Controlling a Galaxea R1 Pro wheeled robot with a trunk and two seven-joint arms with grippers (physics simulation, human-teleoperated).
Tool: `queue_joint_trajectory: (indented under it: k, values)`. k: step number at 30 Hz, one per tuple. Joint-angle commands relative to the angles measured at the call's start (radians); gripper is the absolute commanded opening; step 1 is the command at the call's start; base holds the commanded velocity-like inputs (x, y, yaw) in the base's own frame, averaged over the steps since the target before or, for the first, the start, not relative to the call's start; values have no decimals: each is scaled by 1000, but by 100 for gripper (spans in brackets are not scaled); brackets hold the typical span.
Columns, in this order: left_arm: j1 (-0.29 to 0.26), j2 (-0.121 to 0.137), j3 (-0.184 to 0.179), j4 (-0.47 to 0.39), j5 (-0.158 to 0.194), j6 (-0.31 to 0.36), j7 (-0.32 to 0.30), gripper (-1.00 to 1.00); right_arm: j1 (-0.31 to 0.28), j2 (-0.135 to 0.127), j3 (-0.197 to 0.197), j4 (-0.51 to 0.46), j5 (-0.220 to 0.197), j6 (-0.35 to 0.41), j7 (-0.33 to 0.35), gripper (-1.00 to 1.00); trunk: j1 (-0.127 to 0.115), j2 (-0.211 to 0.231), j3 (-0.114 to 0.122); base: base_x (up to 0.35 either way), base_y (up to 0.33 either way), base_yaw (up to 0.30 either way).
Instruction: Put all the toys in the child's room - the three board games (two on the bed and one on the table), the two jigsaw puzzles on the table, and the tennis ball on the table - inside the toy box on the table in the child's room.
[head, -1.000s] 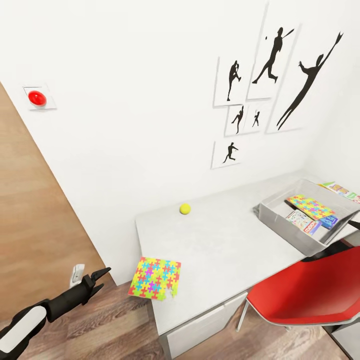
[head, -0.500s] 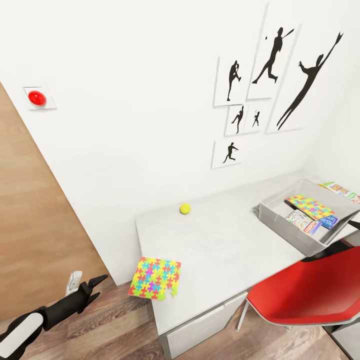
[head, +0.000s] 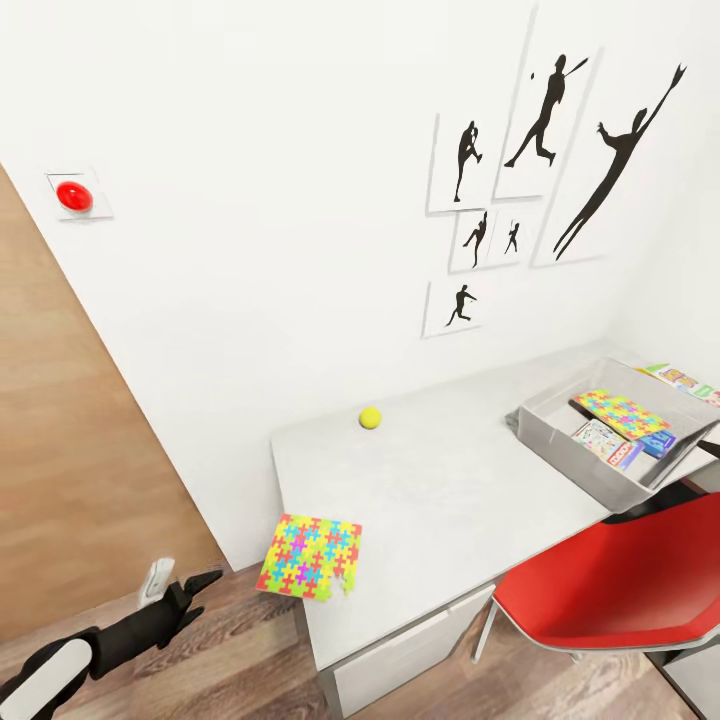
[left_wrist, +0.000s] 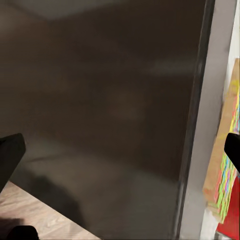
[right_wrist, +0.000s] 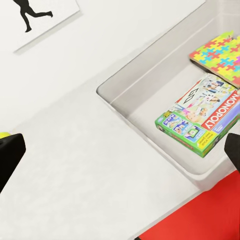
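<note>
The tennis ball (head: 370, 417) rests near the back of the pale table (head: 440, 490). One jigsaw puzzle (head: 310, 556) overhangs the table's front left corner. At the right the grey toy box (head: 548, 438) holds another jigsaw puzzle (head: 620, 412), a Monopoly board game (head: 603, 443) and a blue one (head: 657, 443). A third board game (head: 686, 380) lies on the table beyond the box. My left gripper (head: 190, 582) hangs open over the floor, left of the table and below its top. My right gripper (right_wrist: 120, 150) is open above the table (right_wrist: 90, 175) beside the toy box (right_wrist: 145, 95).
A red chair (head: 620, 585) stands pushed in at the table's front right. A wooden door (head: 70, 450) and wood floor (head: 230, 660) lie at the left. Silhouette posters (head: 545, 160) hang on the white wall. The left wrist view faces the table's dark side panel (left_wrist: 110, 125).
My left arm has dropped lower and drawn back toward the floor, away from the overhanging jigsaw puzzle. Nothing on the table has moved.
</note>
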Motion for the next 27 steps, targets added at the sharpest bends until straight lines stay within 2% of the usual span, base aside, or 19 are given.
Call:
queue_joint_trajectory:
  k: [1, 5, 16, 27]
  values:
    - [-1, 1, -5, 1, 10, 3, -1, 100, -1, 0, -1, 0, 3, 4, 6, 100, 0, -1, -1, 0, 0, 0]
    - [-1, 1, -24, 11, 10, 3, -5, 100, -1, -8, -1, 0, 3, 5, 6, 100, 0, -1, -1, 0, 0, 0]
    - [-1, -3, -39, 15, 10, 2, -10, 100, -1, -16, -2, 0, 2, 6, 6, 100, 0, -1, -1, 0, 0, 0]
    - [-1, -42, -44, 4, 9, 1, -15, 100, -1, -24, -2, 0, 0, 6, 6, 100, 0, -1, -1, 0, 0, 0]
